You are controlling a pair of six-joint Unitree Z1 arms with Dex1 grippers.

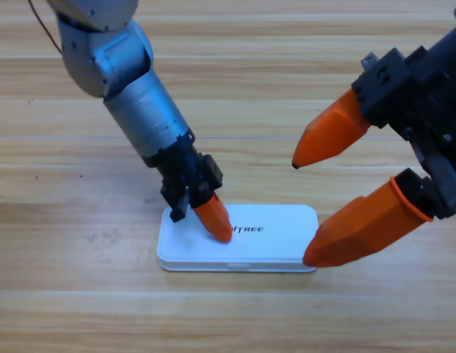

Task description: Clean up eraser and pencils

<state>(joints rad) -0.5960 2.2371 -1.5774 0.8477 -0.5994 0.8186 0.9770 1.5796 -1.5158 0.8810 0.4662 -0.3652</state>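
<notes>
We see the white case [272, 246] lying flat on the wooden surface [81, 309], its long side running left to right, and its lid is down all along the front edge. With the lid down, nothing inside shows, so we cannot point out the eraser or the pencils; we cannot tell where they lie. The lid bears dark lettering near its middle.

The left hand [215, 220] comes down at a slant from the upper left and its orange tip rests on the lid, on the left half, just beside the lettering. Only one orange mass shows there, so we read its jaws as together.

The right hand [316, 209] reaches in from the right edge, large in view. Its jaws are wide apart: the upper one points out over the bare wood above the case's right end, and the lower one's tip overlaps the case's right end.
</notes>
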